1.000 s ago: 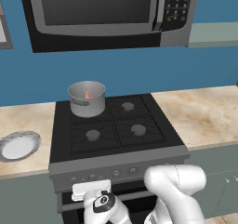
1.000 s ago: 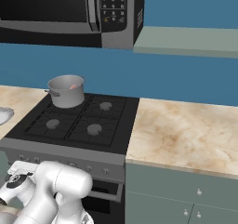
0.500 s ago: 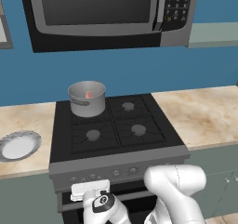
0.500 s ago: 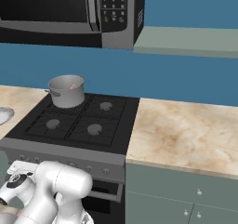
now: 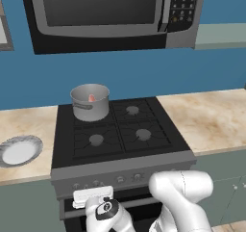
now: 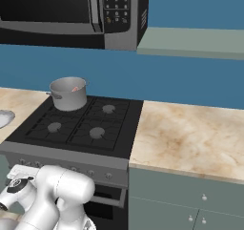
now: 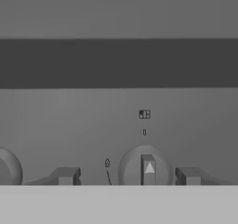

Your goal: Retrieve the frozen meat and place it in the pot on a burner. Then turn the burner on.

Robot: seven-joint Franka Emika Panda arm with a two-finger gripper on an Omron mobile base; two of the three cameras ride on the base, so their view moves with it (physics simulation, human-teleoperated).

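Nothing in the two base views has shifted noticeably since the earlier frames: the arm holds the same low posture at the stove front, and the pot, plate and grates sit where they were. Any change is confined to the claw, which appears to be narrowing around a control knob.

In the hand view, the gripper (image 7: 127,175) faces the stove's control panel (image 7: 93,125). Its two fingertips (image 7: 66,175) stand on either side of a round knob (image 7: 145,167) low and right of centre, whose raised pointer bar stands upright. The right tip is just beside the knob; the left tip is apart from it. The jaws are partly open and hold nothing; no contact with the knob can be confirmed. A second knob (image 7: 7,169) shows at the lower left edge.

In the left base view, the pot (image 5: 90,101) stands on the burner (image 5: 81,114) at the upper left of the cooktop, with the frozen meat (image 5: 91,98) visible inside it as a small reddish piece. The plate (image 5: 19,150) lies on the counter at the left edge.

Judgement: placement is complete; the remaining step is turning the burner on. The claw should close fully on the knob before rotating. Whether this knob controls the pot's burner cannot be told.
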